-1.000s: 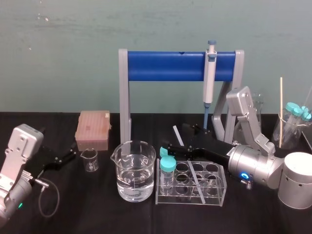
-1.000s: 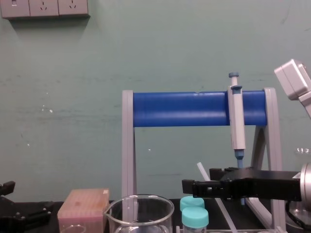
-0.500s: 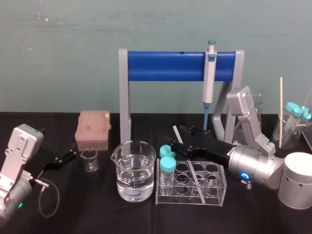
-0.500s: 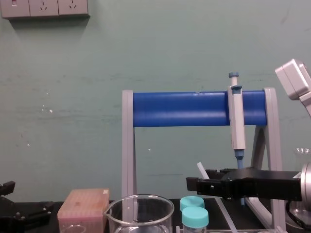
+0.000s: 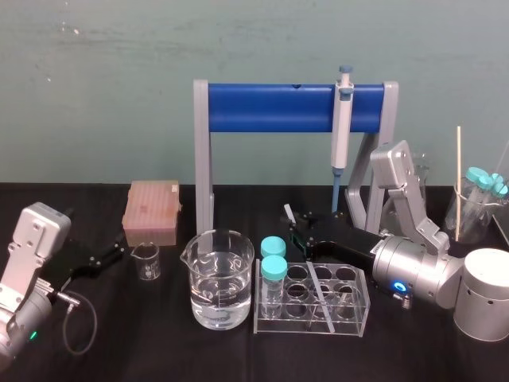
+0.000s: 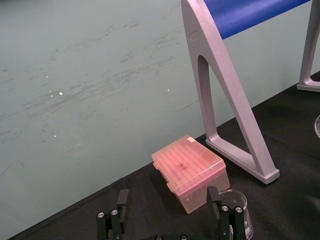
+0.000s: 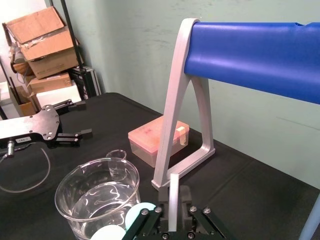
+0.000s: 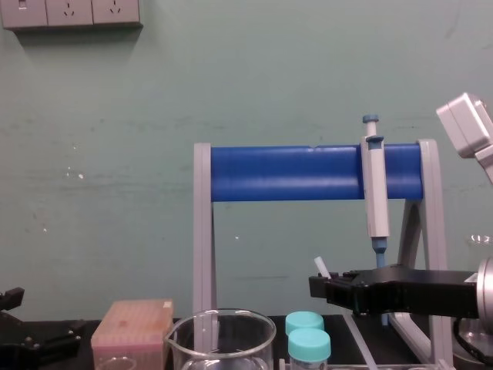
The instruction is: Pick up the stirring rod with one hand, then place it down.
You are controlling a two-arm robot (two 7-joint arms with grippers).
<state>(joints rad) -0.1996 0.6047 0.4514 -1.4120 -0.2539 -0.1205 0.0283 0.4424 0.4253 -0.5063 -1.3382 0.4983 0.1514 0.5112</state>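
One pipette (image 5: 342,127), one stirring rod (image 7: 173,197), one pink box (image 5: 151,211), one tube rack (image 5: 360,301).

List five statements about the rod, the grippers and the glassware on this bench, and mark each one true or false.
1. The stirring rod leans with its lower end in the clear tube rack. True.
2. The pipette lies flat on the table. False: it hangs upright from the stand's blue bar.
3. The right gripper is at the rod's upper part. True.
4. The left gripper is shut on the pink tip box. False: it is open, and the box sits farther off, untouched.
5. The large beaker is empty. False: it holds clear liquid.
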